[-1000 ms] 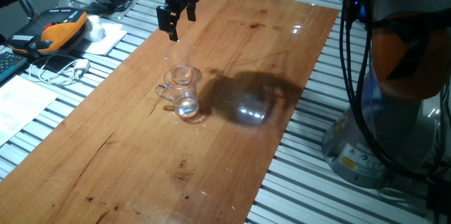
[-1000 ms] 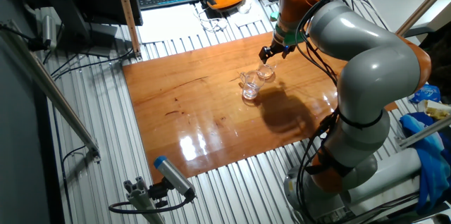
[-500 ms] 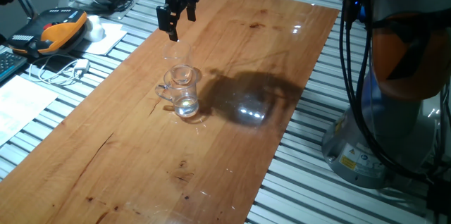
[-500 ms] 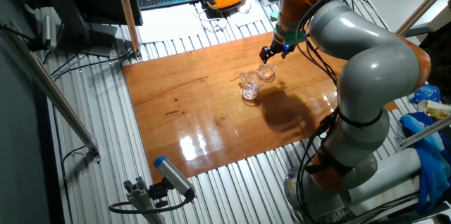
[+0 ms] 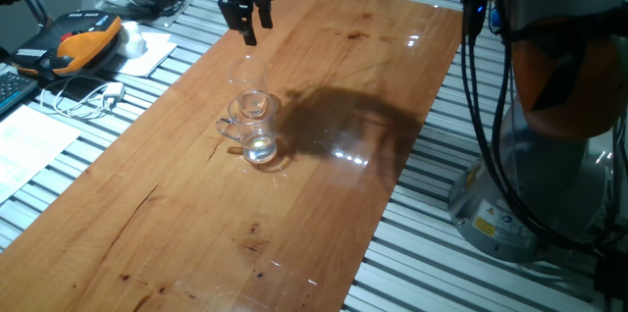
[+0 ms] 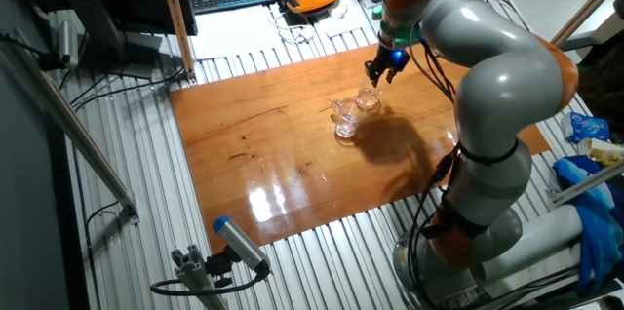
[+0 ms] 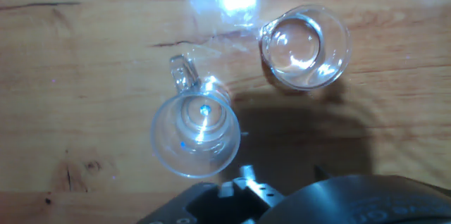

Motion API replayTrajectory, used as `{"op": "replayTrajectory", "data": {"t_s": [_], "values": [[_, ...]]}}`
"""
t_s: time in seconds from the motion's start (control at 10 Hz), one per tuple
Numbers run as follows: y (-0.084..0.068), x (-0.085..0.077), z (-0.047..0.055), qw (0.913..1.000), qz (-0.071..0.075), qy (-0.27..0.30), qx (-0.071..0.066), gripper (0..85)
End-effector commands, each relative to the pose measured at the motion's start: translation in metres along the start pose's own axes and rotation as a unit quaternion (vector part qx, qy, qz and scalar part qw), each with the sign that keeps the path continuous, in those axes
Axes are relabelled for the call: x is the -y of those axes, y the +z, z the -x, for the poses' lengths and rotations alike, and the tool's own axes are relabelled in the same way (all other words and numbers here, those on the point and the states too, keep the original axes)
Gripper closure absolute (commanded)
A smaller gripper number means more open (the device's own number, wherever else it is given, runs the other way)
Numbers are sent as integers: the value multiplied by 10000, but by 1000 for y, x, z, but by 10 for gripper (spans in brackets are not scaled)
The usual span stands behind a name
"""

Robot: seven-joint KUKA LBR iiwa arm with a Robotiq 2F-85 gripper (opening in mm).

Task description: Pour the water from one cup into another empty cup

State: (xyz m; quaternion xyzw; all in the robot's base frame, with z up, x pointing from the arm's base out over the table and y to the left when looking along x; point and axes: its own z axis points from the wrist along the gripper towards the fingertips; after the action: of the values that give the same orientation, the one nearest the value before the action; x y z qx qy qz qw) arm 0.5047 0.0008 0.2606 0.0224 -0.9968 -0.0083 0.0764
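The glass mug (image 7: 195,134) stands upright mid-table just beside the small tumbler (image 7: 304,46), both rigid, smooth and probably slippery and breakable, so the gripper (image 5: 245,20), hovering empty above them with fingers apart, should pinch the mug's wall or handle (image 7: 183,73) firmly

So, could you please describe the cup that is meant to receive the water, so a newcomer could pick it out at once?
Start at the long wooden table: two clear glasses stand side by side on it, beneath the raised hand. One is a glass mug with a loop handle. The receiving cup is its neighbour, the small tumbler: no handle at all, and shorter.
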Motion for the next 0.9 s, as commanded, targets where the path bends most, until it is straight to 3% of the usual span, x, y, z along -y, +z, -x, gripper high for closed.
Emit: {"op": "replayTrajectory", "data": {"t_s": [0.0,0.3,0.7,0.8], "values": [[0,0,0,10000,-9,-21,55,850],[1,-2,0,9999,-12,10,124,850],[12,-19,5,9996,-283,-3,58,850],[17,-25,6,9995,-298,91,68,680]]}}
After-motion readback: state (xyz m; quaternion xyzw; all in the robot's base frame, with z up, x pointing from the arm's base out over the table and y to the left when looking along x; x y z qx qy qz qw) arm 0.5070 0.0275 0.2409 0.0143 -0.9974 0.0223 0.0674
